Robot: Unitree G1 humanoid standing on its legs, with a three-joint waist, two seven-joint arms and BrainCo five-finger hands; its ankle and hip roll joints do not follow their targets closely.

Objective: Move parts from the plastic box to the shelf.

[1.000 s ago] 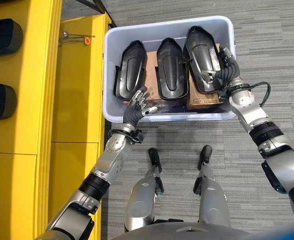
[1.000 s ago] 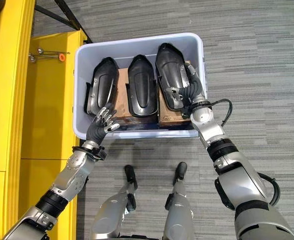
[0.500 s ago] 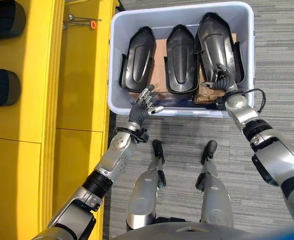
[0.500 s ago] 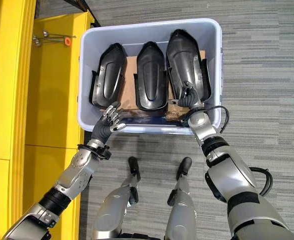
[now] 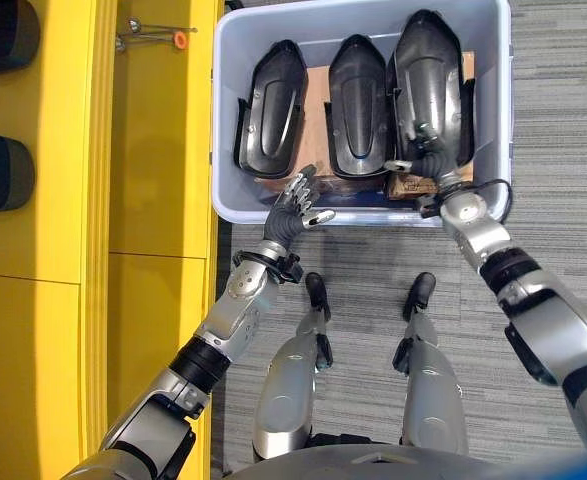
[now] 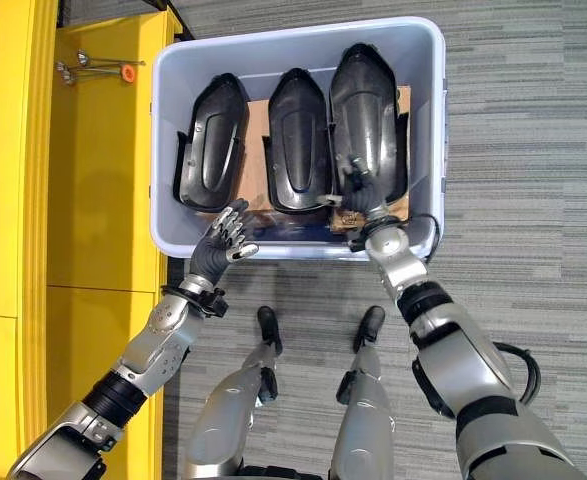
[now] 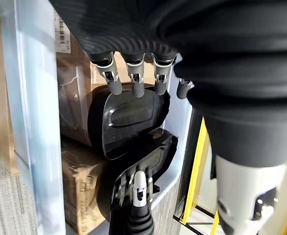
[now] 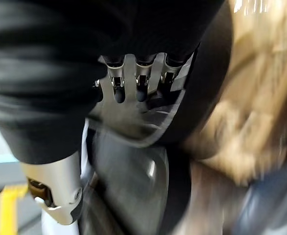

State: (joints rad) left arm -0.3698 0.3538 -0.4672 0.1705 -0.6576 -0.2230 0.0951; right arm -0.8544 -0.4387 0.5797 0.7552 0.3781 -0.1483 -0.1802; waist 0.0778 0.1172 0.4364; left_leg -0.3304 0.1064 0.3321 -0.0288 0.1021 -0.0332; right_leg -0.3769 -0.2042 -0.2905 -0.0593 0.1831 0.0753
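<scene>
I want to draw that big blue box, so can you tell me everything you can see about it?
The plastic box is pale blue-grey, a deep rectangle with rounded corners and a thick rim. It sits on grey striped carpet beside the yellow shelf. Inside, three black moulded parts lie side by side on brown cardboard. The right hand reaches in at its near edge; the left hand hovers open by the near rim.

Grey striped carpet floor point(image 5: 563, 150), brown cardboard point(image 6: 256, 160) — lying beneath the black pieces, orange-tipped metal tool point(image 5: 153, 38) — upper left

Glossy black plastic parts point(image 5: 357, 93), cardboard point(image 5: 318, 90) beneath
</scene>
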